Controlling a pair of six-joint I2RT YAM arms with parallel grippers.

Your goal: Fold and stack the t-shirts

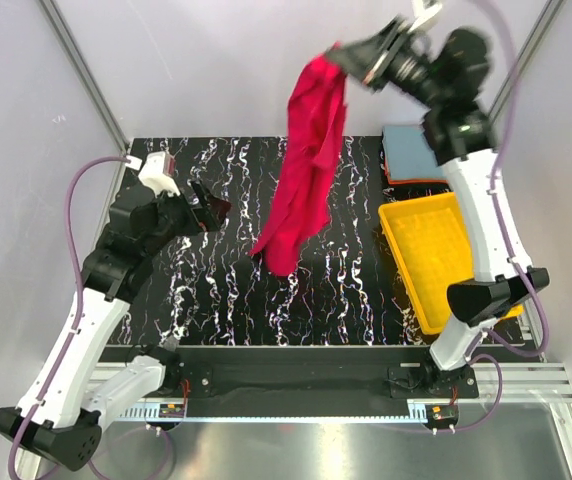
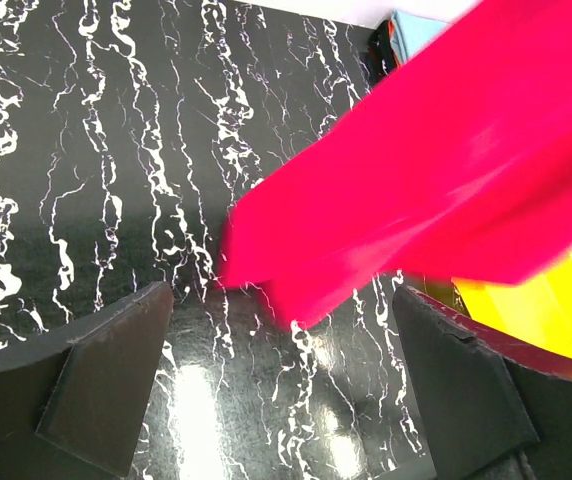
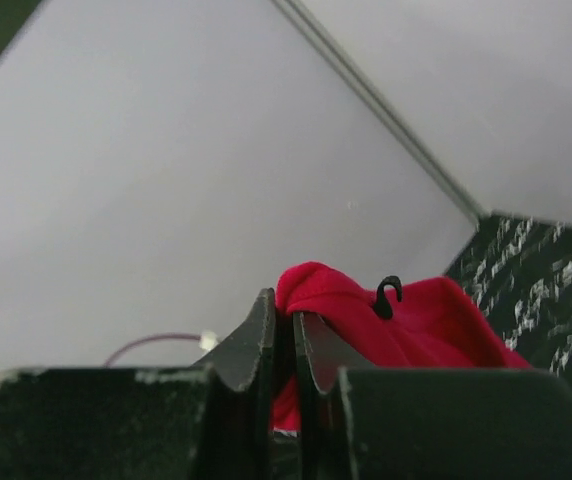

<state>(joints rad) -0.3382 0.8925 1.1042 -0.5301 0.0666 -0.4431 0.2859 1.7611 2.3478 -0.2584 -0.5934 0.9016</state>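
My right gripper [image 1: 341, 55] is raised high at the back and shut on the top of the red t-shirt [image 1: 306, 170]; the pinch shows in the right wrist view [image 3: 284, 312]. The red t-shirt [image 3: 406, 320] hangs long and bunched, its lower end near the table's middle. My left gripper [image 1: 216, 212] is open and empty, low at the left, pointing toward the shirt's lower end [image 2: 416, 200]. A folded stack with a grey-blue t-shirt [image 1: 411, 150] on top and an orange edge [image 1: 416, 181] lies at the back right.
A yellow plastic tray [image 1: 428, 258] stands at the right, under my right arm. The black marbled table [image 1: 216, 290] lies beneath. Grey walls close in at the back and sides.
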